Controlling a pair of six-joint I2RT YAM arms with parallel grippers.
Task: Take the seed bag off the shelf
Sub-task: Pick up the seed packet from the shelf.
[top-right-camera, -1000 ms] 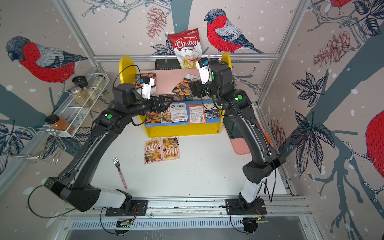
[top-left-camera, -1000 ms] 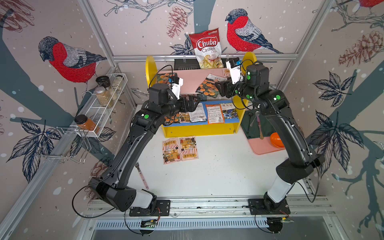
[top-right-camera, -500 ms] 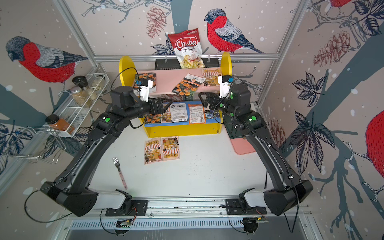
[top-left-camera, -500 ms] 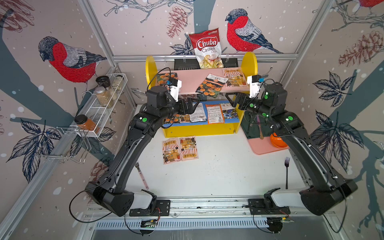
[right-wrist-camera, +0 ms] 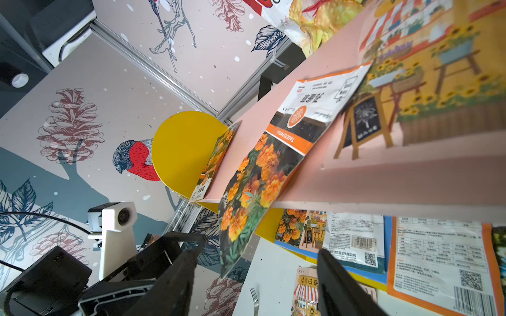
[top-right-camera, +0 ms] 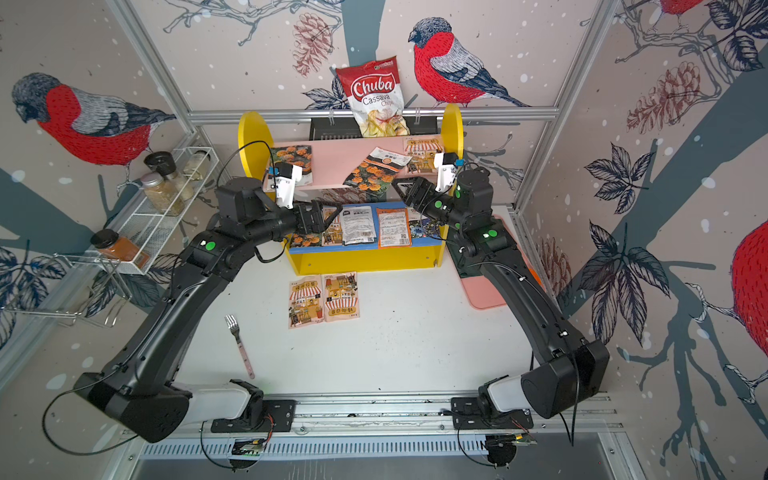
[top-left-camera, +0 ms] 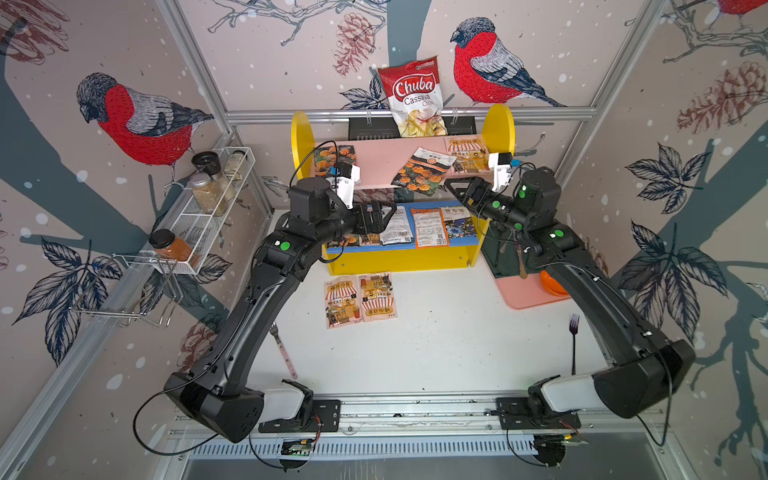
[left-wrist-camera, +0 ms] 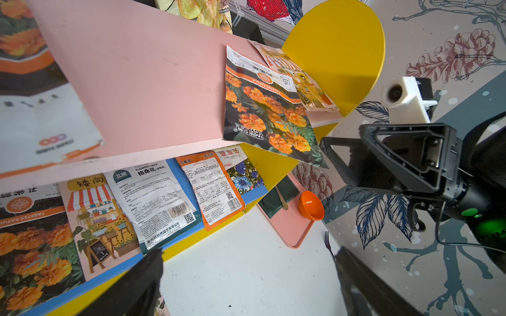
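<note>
Close to the front, a pink fork (top-right-camera: 240, 347) lies on the white tabletop (top-left-camera: 436, 353) on the left side. A dark fork (top-left-camera: 574, 338) lies on the right side. A bit further in, two packets (top-left-camera: 360, 299) with little shop pictures lie flat side by side, just in front of the shelf (top-left-camera: 399, 262). To the right of the shelf sits a pink tray (top-left-camera: 519, 297) with an orange bowl (top-left-camera: 549, 286) on it.

The shelf has yellow sides, a blue board (left-wrist-camera: 179, 177) low down and a pink board (top-left-camera: 376, 166) up top. A row of packets (top-left-camera: 430, 226) lies on the blue board. The left pincer (top-left-camera: 388, 217) is at the front of the blue board, over the left part of that row. Its two fingers are spread wide and hold nothing.

The seed bag (top-left-camera: 424, 173) with orange flowers lies on the pink board, near the middle, turned at a slant. Its lower end sticks out over the front edge and hangs in the air. The right pincer (top-left-camera: 454, 189) is just beside that hanging corner, on its right. Its fingers are apart and are not pinching the bag. In the right wrist view the corner seems to hang between the fingers, but I cannot tell if it touches one.

Behind the shelf, a red chips bag (top-left-camera: 413, 93) hangs on the back wall. Far off on the left, a wire rack (top-left-camera: 195, 232) holds some jars (top-left-camera: 210, 191).
</note>
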